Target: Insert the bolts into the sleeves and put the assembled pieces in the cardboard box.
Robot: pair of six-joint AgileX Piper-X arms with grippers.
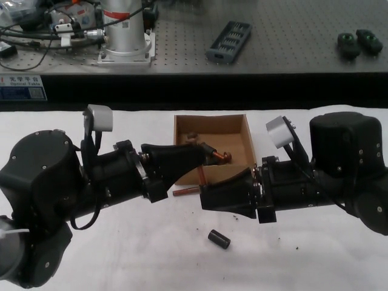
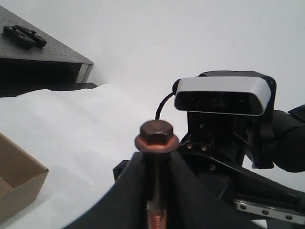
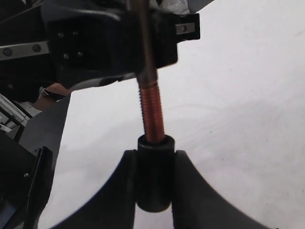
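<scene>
**Bolt [image 3: 151, 109] meeting sleeve [image 3: 153, 191], mid-frame, beside the cardboard box [image 1: 180, 130].**
Left gripper [image 2: 155, 160] is clamped on the bolt's shank, right gripper [image 3: 153, 155] on the sleeve; the threaded tip sits at the sleeve's mouth, long axes in line.

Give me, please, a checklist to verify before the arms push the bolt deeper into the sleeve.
1. Hold of the left gripper on the bolt: ok, shut on it.
2. Hold of the right gripper on the sleeve: ok.
3. Threaded end lined up with the sleeve mouth: ok.
4. Depth of the tip inside: cannot tell.
5. Full seating of the bolt: not ok, threads show.
6. Open cardboard box close by: ok.
</scene>
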